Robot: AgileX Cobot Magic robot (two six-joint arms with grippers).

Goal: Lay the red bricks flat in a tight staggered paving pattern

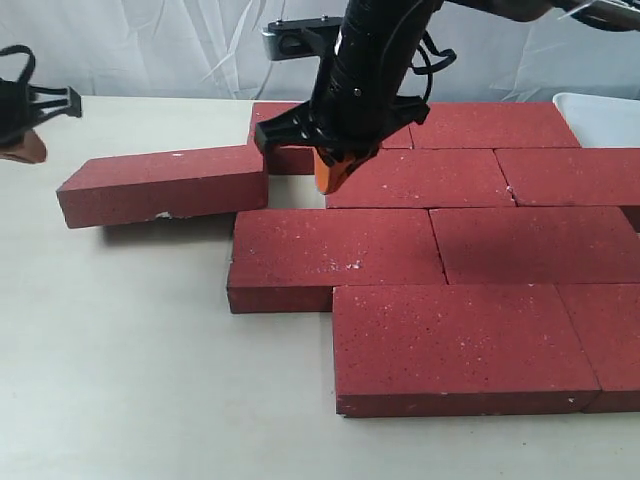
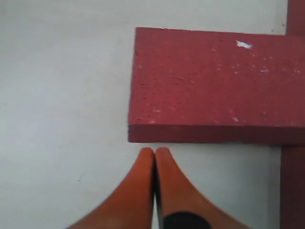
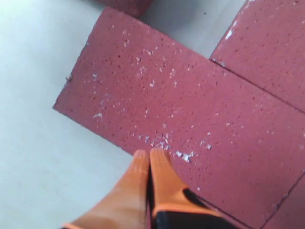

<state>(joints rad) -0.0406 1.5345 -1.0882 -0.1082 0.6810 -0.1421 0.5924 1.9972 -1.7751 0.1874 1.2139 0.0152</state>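
A: So, status?
B: Most red bricks [image 1: 480, 330] lie flat in a paved block [image 1: 440, 245], rows staggered, joints tight. One loose brick [image 1: 165, 185] sits askew at the left of the block, its right end propped on the block's edge.
A: Tools?
B: Right tool [image 1: 337, 178] clenched, empty, over the block's left edge. Left tool [image 2: 155, 152] clenched, empty, beyond the loose brick. Judgement: one brick left to close up.

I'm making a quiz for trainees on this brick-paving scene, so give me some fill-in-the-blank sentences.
The right gripper and the left gripper both have ___ fingertips.
Both grippers are ___ and hold nothing.
In the exterior view, the loose brick lies ___ of the paved bricks.
Missing: orange; shut; left.
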